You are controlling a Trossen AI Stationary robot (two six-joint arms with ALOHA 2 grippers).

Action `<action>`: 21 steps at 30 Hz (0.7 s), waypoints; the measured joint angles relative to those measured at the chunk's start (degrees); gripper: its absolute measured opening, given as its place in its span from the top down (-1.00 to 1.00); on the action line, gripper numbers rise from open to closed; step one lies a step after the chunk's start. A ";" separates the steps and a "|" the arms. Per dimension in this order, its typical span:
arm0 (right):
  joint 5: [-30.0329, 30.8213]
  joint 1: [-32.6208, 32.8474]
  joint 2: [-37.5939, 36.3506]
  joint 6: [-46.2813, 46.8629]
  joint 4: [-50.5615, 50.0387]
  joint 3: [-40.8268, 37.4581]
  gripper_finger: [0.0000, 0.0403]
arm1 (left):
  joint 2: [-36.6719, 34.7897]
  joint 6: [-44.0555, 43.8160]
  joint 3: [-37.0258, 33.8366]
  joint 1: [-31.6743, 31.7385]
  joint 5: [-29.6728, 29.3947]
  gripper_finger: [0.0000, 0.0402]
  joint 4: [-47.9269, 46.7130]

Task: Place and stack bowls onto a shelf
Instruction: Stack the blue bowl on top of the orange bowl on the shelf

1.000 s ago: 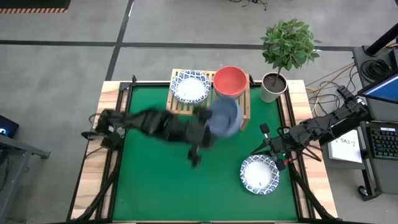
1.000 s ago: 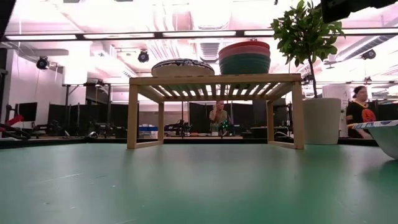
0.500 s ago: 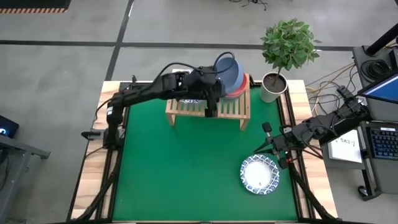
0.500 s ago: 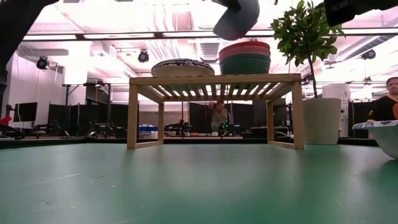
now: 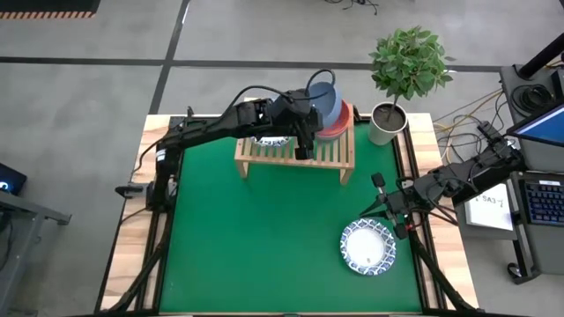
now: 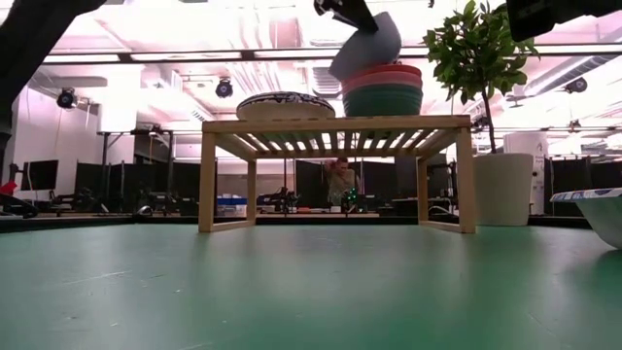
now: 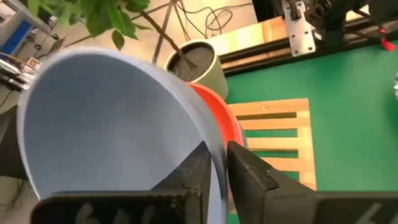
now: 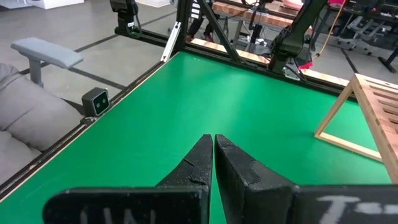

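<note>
1. The blue-grey bowl (image 5: 324, 99) is a deep, plain, smooth-walled round bowl. It is tilted on edge, hanging over the red bowl (image 5: 339, 121) at the shelf's right end.
2. The red bowl tops a nested stack; in the low view a dark green bowl (image 6: 383, 101) sits under it, both with plain matte walls.
3. The shelf (image 5: 295, 150) is a low light-wood rack with a slatted top and short square legs, standing at the far side of the green desk (image 5: 264, 238).
4. A shallow white bowl with a blue patterned rim (image 6: 286, 105) rests on the shelf's left part, mostly hidden under the arm in the high view.
5. A second patterned shallow bowl (image 5: 368, 246) lies flat on the desk's near right area, well apart from the shelf.
6. The left end effector (image 7: 214, 163) is clenched on the blue-grey bowl's rim, one finger inside the wall and one outside. Its arm reaches from the desk's left edge across the shelf top.
7. The right end effector (image 8: 213, 154) has its fingers pressed together on nothing. It hangs near the desk's right edge, just beside the patterned bowl on the desk.
</note>
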 joint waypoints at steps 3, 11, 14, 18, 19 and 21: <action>0.02 0.00 0.00 -0.19 0.04 0.00 0.96 | 0.00 -0.27 0.00 0.29 -0.06 0.75 0.97; 0.02 0.00 0.00 -0.52 0.06 0.00 0.96 | 0.00 -1.21 0.00 0.56 -0.05 0.46 3.72; 0.02 0.00 0.00 -0.50 0.06 0.00 0.96 | -0.11 -3.58 0.00 0.22 0.15 0.38 2.86; 0.01 0.00 0.00 -1.03 0.08 0.00 0.96 | -0.22 -4.50 -0.19 -0.45 0.64 0.36 0.14; 0.01 0.00 0.00 -1.12 0.08 0.00 0.96 | -0.21 -4.81 -0.54 -0.50 0.71 0.36 0.40; 0.00 0.00 0.00 -1.14 0.10 0.00 0.96 | -0.10 -5.23 -1.24 -0.36 -0.01 0.38 1.52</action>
